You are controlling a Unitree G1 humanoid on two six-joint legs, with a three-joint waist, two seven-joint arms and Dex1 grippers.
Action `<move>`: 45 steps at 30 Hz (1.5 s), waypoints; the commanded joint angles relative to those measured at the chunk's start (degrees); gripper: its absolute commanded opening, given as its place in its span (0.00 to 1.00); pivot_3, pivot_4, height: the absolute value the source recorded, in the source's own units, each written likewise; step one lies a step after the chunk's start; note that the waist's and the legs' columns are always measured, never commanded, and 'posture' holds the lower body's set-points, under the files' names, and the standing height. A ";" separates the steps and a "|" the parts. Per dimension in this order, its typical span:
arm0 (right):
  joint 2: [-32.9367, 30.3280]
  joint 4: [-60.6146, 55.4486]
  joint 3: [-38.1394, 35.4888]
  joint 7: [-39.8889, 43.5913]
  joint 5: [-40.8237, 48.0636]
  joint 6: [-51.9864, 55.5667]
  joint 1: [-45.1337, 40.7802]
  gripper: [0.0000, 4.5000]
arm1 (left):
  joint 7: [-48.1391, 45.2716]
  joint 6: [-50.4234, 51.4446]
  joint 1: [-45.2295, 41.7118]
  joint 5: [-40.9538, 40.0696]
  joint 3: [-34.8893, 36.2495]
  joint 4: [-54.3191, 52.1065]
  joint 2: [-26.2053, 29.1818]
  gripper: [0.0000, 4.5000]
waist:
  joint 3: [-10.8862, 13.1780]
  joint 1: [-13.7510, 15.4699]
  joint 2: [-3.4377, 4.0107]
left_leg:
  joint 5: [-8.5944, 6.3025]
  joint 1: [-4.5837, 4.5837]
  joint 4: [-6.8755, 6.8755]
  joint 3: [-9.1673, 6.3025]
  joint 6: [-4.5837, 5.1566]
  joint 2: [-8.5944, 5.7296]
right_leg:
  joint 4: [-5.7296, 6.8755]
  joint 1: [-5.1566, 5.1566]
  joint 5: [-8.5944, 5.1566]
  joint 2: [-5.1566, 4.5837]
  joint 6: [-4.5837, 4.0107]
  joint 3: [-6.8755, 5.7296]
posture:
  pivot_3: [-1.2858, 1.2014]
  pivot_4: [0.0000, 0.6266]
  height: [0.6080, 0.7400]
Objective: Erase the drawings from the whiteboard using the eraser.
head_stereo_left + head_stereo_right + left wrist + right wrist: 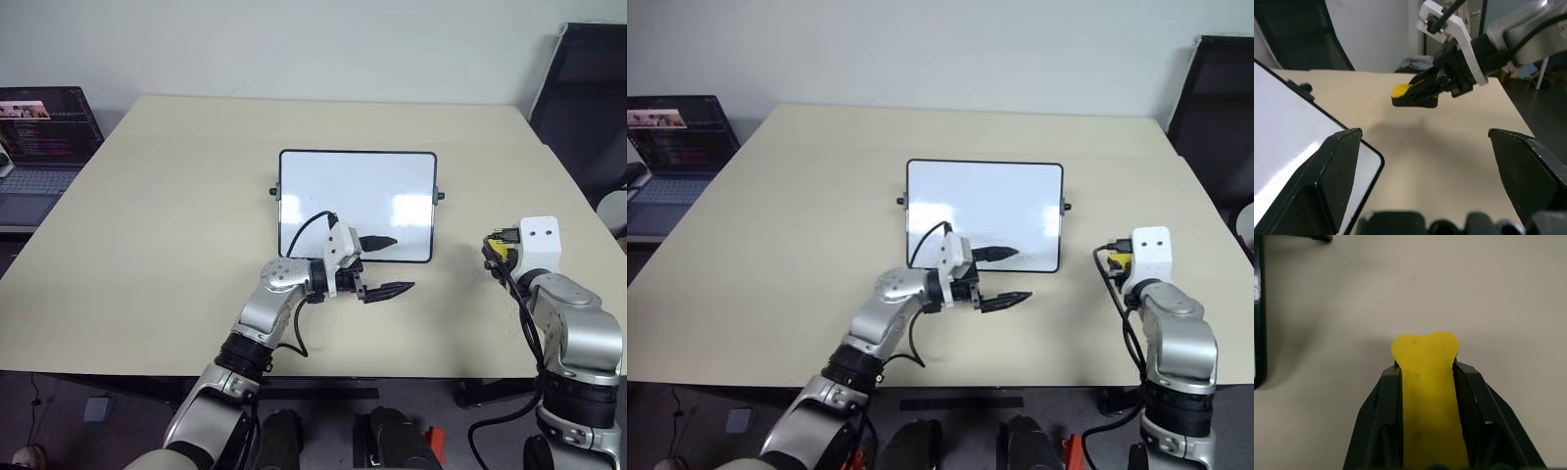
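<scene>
Two grippers off the whiteboard: right gripper pinching eraser, left gripper spread at near edge; laptop far left.

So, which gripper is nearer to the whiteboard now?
Left. The left gripper is open at the near edge of the whiteboard. The right gripper, shut on the eraser, is off to its right.

Yellow eraser, black-framed white whiteboard
</scene>
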 commanded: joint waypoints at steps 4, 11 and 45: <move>0.29 4.14 -2.51 -1.34 3.59 -1.06 -4.08 0.24 | 1.17 -1.35 -0.93 0.91 -0.25 -2.14 -1.37 1.00 | 0.00 0.03 0.00 | 0.00 0.00 0.00 0.01 0.00 0.00 | 0.00 0.00 0.01 -0.01 0.01 0.02 | 0.52 0.24 1.00; -0.14 7.68 -2.01 -2.48 5.45 -2.78 -4.74 0.24 | 1.78 -0.79 0.86 1.40 -0.37 -4.44 -0.70 1.00 | 0.00 0.03 0.01 | 0.00 0.00 -0.01 0.01 0.00 0.01 | 0.00 0.00 0.00 0.00 0.01 0.02 | 0.52 0.24 1.00; 0.49 11.52 -4.55 -6.84 9.43 -5.59 -6.08 0.99 | 3.96 1.17 1.52 1.47 1.70 -7.45 3.06 1.00 | 0.00 0.02 0.01 | 0.00 0.00 0.00 0.01 0.00 0.02 | 0.03 0.00 0.01 0.00 0.01 0.03 | 0.52 0.24 1.00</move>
